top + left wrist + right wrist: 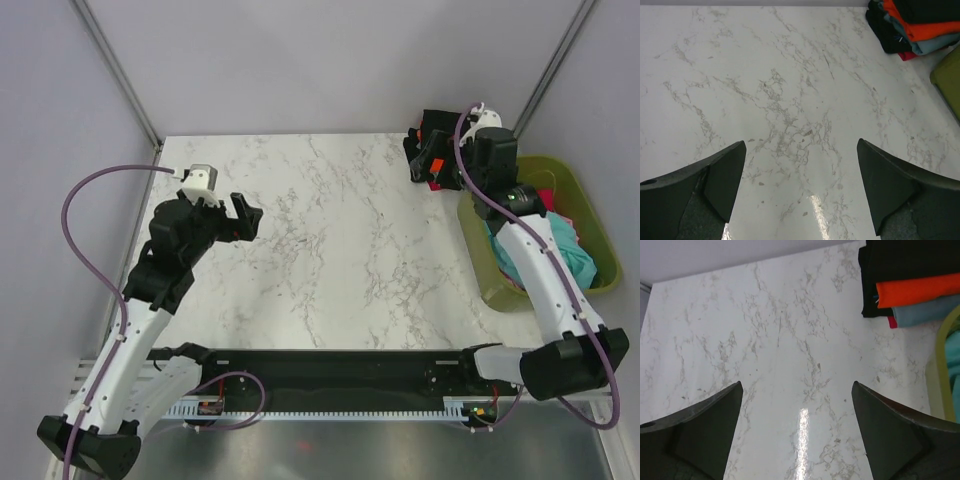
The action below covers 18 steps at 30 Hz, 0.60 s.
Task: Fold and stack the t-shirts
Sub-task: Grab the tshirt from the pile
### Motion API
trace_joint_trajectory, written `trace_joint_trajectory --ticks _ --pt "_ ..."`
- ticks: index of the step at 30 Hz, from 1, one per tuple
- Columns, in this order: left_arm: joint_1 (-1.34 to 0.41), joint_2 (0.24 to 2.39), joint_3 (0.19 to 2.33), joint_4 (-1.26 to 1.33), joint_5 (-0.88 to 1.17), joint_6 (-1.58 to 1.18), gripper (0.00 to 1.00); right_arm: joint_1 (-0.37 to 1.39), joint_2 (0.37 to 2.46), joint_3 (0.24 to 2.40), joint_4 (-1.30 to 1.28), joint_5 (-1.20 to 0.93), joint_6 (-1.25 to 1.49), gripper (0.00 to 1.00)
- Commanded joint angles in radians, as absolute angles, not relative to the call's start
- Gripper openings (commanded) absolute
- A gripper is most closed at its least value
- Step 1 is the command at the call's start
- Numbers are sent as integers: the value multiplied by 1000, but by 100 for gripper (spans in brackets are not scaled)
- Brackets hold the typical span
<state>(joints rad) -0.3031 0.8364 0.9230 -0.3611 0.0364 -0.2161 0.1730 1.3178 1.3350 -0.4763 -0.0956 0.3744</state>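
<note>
At the far right corner of the table [330,230] a folded stack [910,290] of t-shirts is seen, with black on top, then orange, then a grey-blue layer and a sliver of red at the bottom. Just beside it stands the olive-green tub [595,225], in which a teal t-shirt [578,255] lies crumpled together with some red cloth [548,197].

Both pincers are spread wide with nothing between the fingers: the left pincer [801,145] is held above bare marble well apart from the stack, and the right pincer [797,384] is held near the stack and the tub.

Two risks can be judged from this layout. Because the garments in the tub are bunched together, more than one could be lifted in a single grab, or only a thin pinch taken that slips out on the way up. Because the right arm passes close to the finished stack, its layers could be nudged askew by a careless swing — and cloth dragged over the rim could tug the tub itself.

The folded shirts look flat and squarely edged; the teal one looks soft, rumpled and shapeless, with no sleeve or collar that can be made out.
</note>
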Motion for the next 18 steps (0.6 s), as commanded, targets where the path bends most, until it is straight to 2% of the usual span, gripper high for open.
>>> trace_joint_trajectory --ticks 1,4,7,8,11,18 --pt "-296 805 926 -290 80 -252 100 172 1204 1382 -439 26 373 98" --pt "-296 790 933 -311 121 -219 100 160 1170 1373 -448 280 284 98" --pt "-296 773 914 -311 101 -209 100 34 1215 1396 -549 438 322 98" --pt "-296 770 911 -310 103 -196 99 -68 1226 1393 -573 451 343 98" --pt "-296 785 917 -328 94 -192 100 -211 1270 1353 -626 443 406 98" --pt "-296 831 936 -360 110 -202 97 -279 1367 1220 -588 445 460 98"
